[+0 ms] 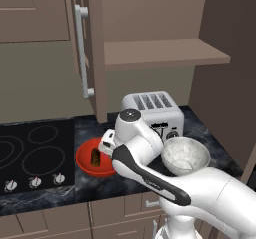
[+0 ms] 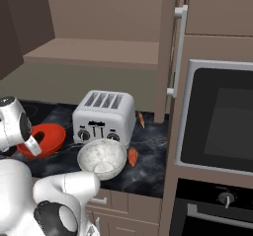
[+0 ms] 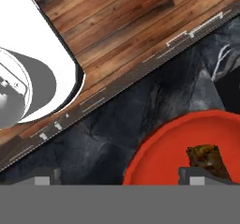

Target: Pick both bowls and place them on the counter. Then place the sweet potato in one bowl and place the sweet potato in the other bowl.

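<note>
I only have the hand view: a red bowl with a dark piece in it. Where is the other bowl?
Observer: The marbled bowl stands on the counter, in front of the toaster and right of the red bowl.
Operator: Anything in it?
Observer: It looks empty. An orange sweet potato lies on the counter just to its right.
Operator: What is on the red bowl's other side?
Observer: A black cooktop, set into the counter on its left.

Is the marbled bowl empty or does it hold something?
Empty: the marbled bowl on the counter shows a bare inside in both base views.
</note>
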Tool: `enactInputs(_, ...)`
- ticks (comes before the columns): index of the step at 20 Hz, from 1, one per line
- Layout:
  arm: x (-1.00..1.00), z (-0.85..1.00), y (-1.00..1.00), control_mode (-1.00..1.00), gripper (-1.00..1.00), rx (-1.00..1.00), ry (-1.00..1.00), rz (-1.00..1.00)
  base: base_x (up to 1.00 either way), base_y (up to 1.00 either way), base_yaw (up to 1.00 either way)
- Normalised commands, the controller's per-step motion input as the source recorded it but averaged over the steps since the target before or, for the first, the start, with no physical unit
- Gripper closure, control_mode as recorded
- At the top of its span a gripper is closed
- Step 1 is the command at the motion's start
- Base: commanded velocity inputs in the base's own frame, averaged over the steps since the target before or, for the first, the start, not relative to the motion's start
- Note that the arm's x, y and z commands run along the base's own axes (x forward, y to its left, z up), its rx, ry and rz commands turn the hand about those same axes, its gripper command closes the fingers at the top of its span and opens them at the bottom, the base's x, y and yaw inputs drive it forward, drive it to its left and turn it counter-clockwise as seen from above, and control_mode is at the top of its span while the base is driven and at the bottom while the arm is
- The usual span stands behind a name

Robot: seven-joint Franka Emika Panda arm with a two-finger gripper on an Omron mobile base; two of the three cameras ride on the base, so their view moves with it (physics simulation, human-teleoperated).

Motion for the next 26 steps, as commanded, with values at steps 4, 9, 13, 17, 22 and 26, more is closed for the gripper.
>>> enactInputs(4,-0.29,0.33,-0.21,-1.00,-1.00,0.00,0.00,-0.53,0.00,0.00,0.00)
enactInputs(9,-0.24,0.34,-0.14,-1.00,-1.00,0.02,-0.01,-0.58,0.00,0.00,0.00)
enactInputs(13,-0.23,0.39,-0.10,-1.00,-1.00,0.07,-0.09,-0.53,0.00,0.00,0.00)
enactInputs(17,-0.25,0.40,-0.16,-1.00,-1.00,0.08,-0.13,-0.43,0.00,0.00,0.00)
enactInputs(22,-0.34,0.33,-0.30,-1.00,-1.00,0.13,-0.09,-0.29,0.00,0.00,0.00)
enactInputs(26,-0.48,0.20,-0.39,-1.00,-1.00,0.22,-0.10,-0.14,0.00,0.00,0.00)
